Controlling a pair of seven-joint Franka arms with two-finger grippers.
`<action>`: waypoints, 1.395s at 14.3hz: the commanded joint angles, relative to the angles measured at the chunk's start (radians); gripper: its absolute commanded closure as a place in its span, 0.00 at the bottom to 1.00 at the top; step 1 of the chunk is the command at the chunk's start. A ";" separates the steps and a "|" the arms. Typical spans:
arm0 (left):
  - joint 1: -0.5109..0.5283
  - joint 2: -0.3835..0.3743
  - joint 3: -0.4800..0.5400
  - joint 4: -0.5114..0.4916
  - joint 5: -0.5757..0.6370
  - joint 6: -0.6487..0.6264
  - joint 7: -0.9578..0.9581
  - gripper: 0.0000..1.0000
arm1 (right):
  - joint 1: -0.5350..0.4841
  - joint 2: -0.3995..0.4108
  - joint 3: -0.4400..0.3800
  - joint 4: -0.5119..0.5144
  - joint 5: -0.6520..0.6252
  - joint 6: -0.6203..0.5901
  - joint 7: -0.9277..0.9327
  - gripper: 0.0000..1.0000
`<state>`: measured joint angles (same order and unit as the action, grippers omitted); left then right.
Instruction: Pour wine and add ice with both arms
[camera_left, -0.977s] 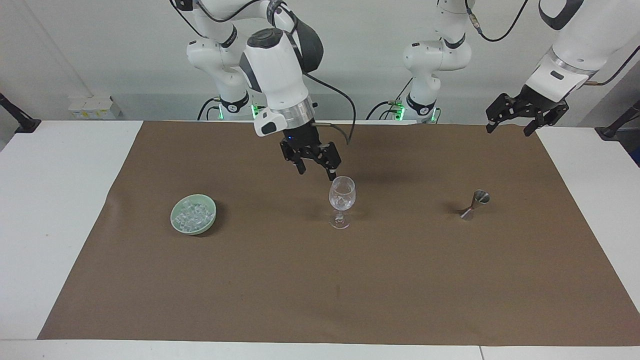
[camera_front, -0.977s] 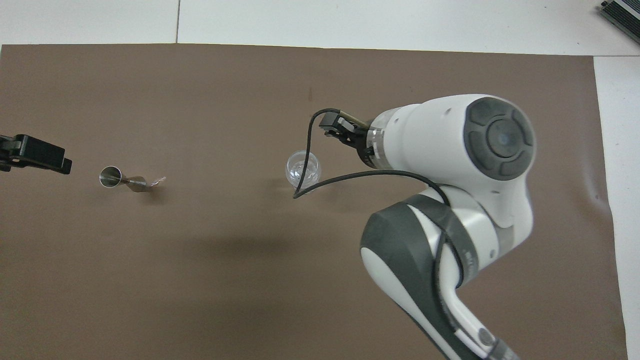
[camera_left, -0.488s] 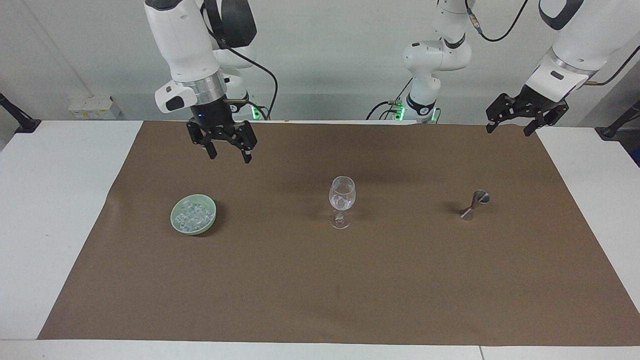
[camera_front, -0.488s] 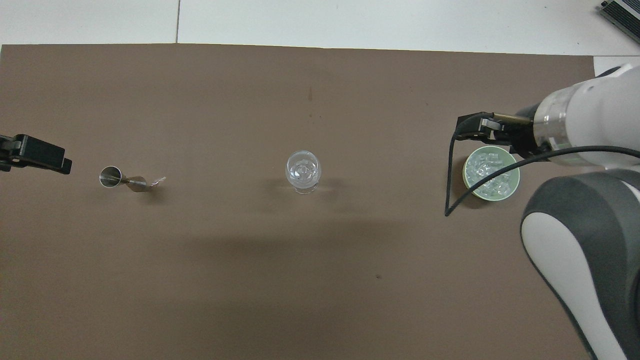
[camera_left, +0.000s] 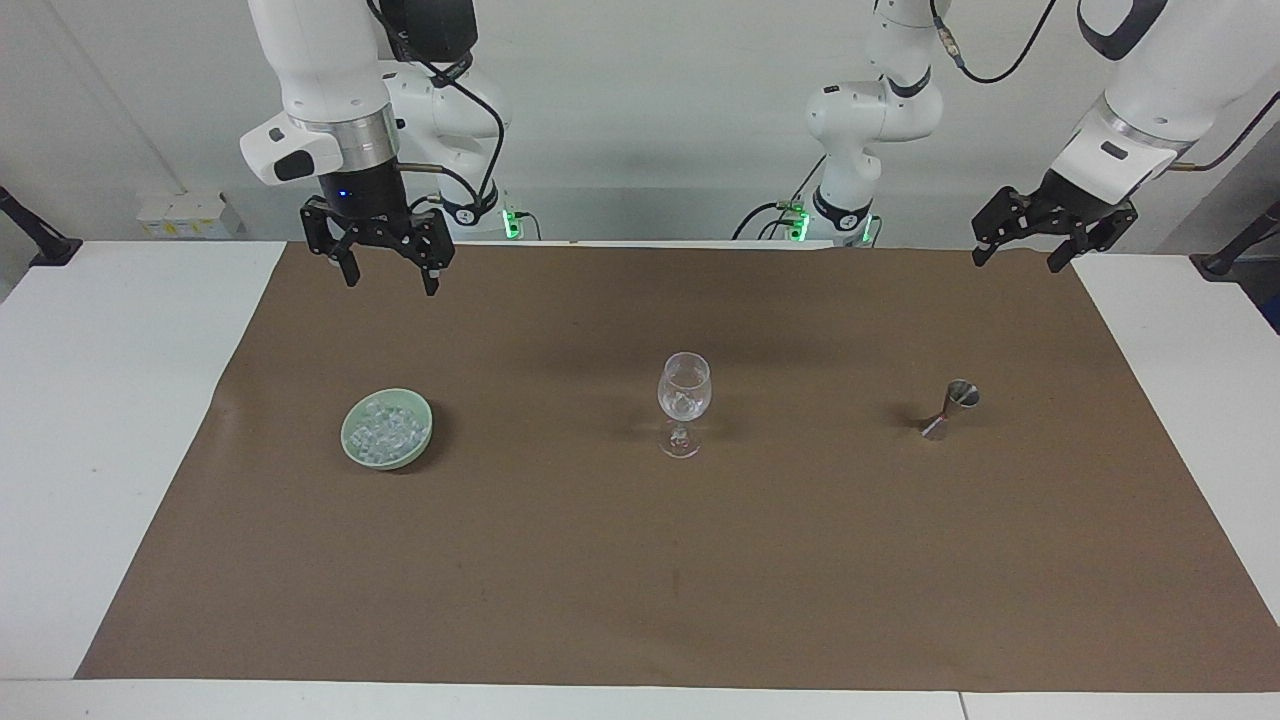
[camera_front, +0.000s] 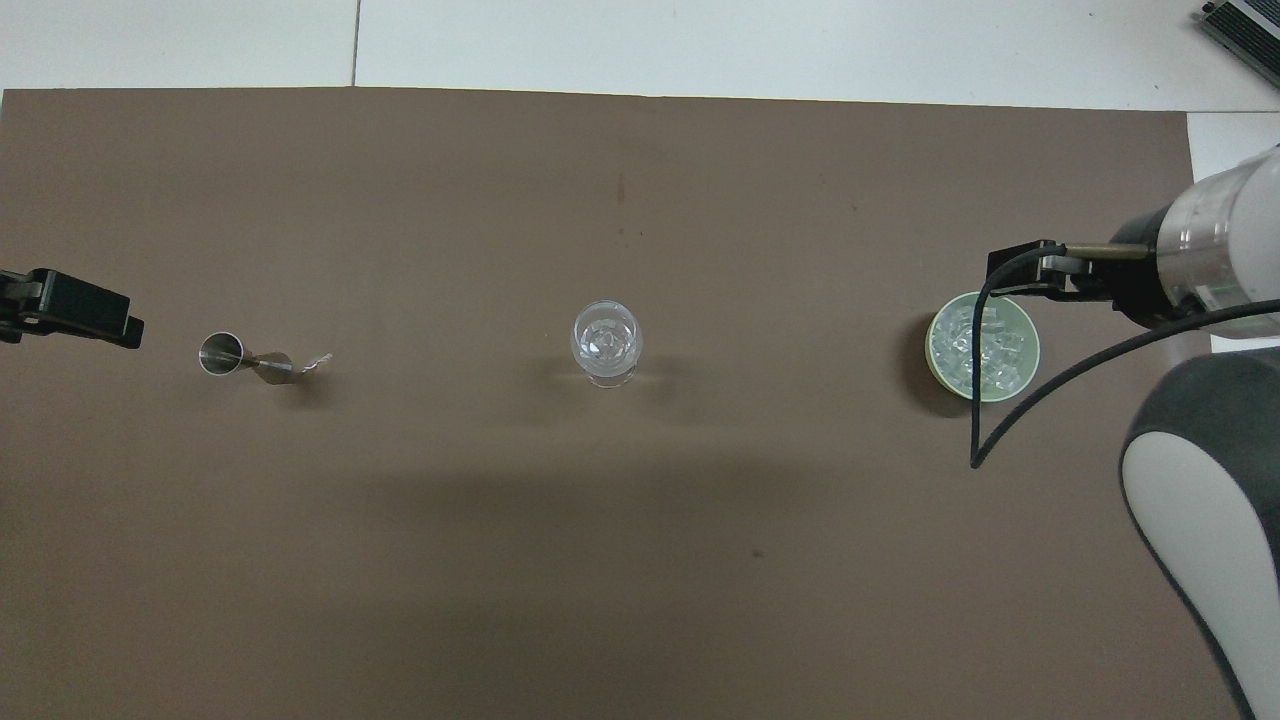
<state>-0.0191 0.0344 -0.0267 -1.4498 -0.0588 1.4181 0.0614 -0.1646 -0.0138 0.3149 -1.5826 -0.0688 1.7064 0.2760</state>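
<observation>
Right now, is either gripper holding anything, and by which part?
Nothing is held. The right gripper hangs with open jaws above the bowl of ice; the left gripper waits open at its end of the table.

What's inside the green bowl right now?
The green bowl holds a heap of small clear ice cubes, filling most of it. Whatever lies below the top cubes is covered. Neither tool is in it.

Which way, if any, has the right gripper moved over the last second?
Yes: the right gripper left the glass and went toward the ice bowl, rising.
</observation>
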 joint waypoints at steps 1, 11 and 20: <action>0.001 -0.030 0.001 -0.035 0.020 0.012 0.005 0.00 | -0.029 0.018 0.004 0.027 0.014 -0.019 -0.046 0.00; 0.001 -0.030 0.001 -0.034 0.020 0.012 0.005 0.00 | 0.148 -0.015 -0.214 -0.010 0.020 -0.083 -0.110 0.00; 0.001 -0.030 0.001 -0.035 0.020 0.012 0.005 0.00 | 0.197 -0.038 -0.249 -0.070 0.018 -0.077 -0.101 0.00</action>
